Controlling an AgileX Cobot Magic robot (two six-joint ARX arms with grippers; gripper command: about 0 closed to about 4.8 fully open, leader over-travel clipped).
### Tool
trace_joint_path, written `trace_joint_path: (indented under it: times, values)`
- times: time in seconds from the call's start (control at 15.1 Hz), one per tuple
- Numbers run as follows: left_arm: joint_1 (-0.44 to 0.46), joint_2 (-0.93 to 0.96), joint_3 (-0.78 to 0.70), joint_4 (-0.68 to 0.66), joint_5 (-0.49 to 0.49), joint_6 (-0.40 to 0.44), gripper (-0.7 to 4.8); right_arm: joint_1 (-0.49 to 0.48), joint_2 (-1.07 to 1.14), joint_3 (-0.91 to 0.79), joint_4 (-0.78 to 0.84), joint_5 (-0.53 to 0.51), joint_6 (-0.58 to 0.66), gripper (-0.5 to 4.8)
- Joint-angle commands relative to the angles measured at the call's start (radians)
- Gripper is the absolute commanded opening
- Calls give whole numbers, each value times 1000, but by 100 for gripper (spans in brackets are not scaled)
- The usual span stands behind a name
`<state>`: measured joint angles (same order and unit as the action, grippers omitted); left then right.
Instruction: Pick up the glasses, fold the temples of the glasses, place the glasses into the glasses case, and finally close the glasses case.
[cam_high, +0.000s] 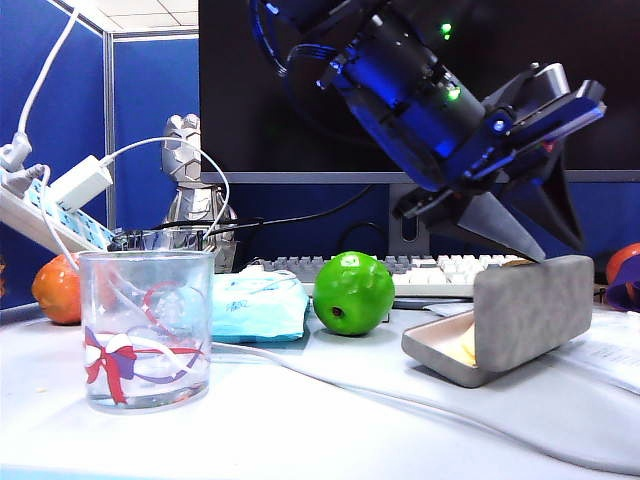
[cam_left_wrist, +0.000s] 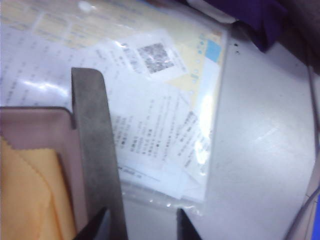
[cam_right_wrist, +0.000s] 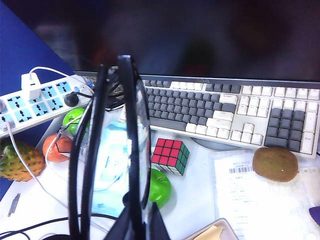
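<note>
The glasses (cam_right_wrist: 125, 145), thin black frame with the temples (cam_right_wrist: 82, 150) folded in against the lenses, stand upright in the right gripper (cam_right_wrist: 140, 227), whose dark fingertips pinch the frame from below with almost no gap between them. They hang in the air above the desk, over a light-blue tissue pack (cam_right_wrist: 112, 165) and a green apple (cam_right_wrist: 160, 187).

The glasses case (cam_high: 505, 320) lies open at the right of the white table (cam_high: 300, 430) in the exterior view, its grey felt lid (cam_high: 530, 305) standing almost upright and a yellow cloth (cam_left_wrist: 25, 195) lying in the pale lining. The left gripper (cam_high: 520, 240) points down at the lid's top edge; in the left wrist view its two dark fingertips (cam_left_wrist: 95, 225) straddle the lid's grey edge, jaws about half apart, and I cannot tell whether they press on it.

Beside the case lies a plastic sleeve of printed papers (cam_left_wrist: 165, 130). Left of the case in the exterior view sit the apple, the tissue pack and, nearest the camera, a clear drinking glass (cam_high: 147, 330) printed with a red-purple ribbon. An orange fruit (cam_high: 57, 288) lies behind the glass. Farther back run a white and grey keyboard (cam_right_wrist: 230, 115) and a power strip (cam_right_wrist: 40, 100); a Rubik's cube (cam_right_wrist: 170, 156) and a kiwi (cam_right_wrist: 275, 164) rest in front of the keyboard.
</note>
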<state>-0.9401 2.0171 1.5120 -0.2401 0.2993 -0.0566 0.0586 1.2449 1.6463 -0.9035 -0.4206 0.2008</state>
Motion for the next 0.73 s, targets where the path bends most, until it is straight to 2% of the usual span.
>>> trace_joint_path:
  times: [0.07,0.27,0.33,0.46,0.73]
  values:
    - [3,-2,-4,-36,-7,4,184,0,-3,4,17,-4,-2,-6]
    - [3,-63,-3,-54,-8,17,196,0,-3,4,18,-4,-3,-6]
    - [3,-76,-3,-76,-12,24,231,0,-3,4,18,-4,-3,-6]
    - [3,-79,-3,-106,-55,24,414,0,-3,4,18,-4,-3,-6]
    - [-6,-66,-4,-109,-141,50,399,0,-3,4,18,-4,-2,-6]
